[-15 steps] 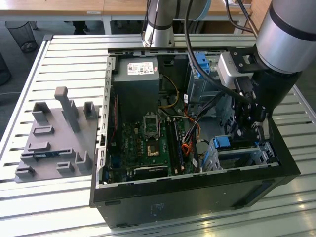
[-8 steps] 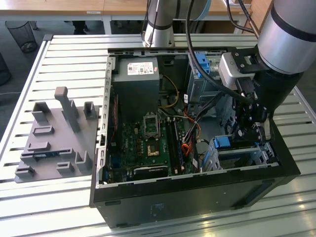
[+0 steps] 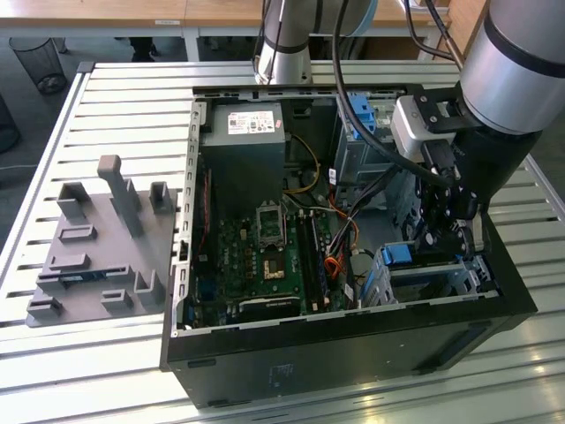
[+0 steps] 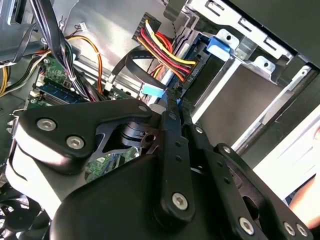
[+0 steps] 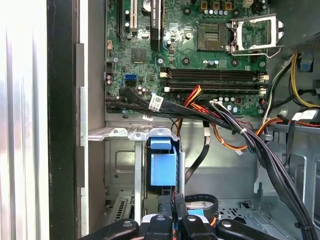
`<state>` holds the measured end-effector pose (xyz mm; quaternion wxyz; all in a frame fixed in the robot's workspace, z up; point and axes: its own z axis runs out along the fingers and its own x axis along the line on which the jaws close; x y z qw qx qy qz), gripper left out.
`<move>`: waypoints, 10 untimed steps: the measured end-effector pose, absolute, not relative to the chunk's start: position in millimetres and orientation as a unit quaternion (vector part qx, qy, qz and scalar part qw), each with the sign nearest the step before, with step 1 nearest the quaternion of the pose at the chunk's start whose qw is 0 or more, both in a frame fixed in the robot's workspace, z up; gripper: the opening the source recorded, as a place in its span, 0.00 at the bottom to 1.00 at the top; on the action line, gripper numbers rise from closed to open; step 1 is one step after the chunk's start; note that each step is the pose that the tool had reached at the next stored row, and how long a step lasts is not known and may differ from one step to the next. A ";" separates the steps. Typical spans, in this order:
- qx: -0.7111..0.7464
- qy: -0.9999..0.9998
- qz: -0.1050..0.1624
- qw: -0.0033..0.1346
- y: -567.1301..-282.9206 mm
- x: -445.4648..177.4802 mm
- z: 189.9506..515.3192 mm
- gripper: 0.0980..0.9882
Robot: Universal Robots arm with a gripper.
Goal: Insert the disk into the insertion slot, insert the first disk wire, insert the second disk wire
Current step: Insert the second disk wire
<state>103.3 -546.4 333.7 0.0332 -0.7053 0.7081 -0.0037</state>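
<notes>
The tool [image 4: 174,102] is down inside the computer case [image 3: 353,349], at the corner with the slot [image 5: 120,132]. Its fingers [image 4: 171,120] are pinched narrow on something small and blue, likely a wire plug [image 4: 153,91]. The disk [image 5: 163,167] seems to sit in the slot already, its blue rail showing. I think a wire is going in now. To do it well, keep the plug straight with its socket, push gently, and stay off the loose cables [image 5: 230,125] nearby.
</notes>
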 end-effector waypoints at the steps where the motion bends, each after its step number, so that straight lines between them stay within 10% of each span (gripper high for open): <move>1: -0.705 0.708 -0.004 0.033 -546.4 103.7 333.6 0.06; 10: -0.705 0.708 -0.004 0.033 -546.3 104.9 332.6 0.06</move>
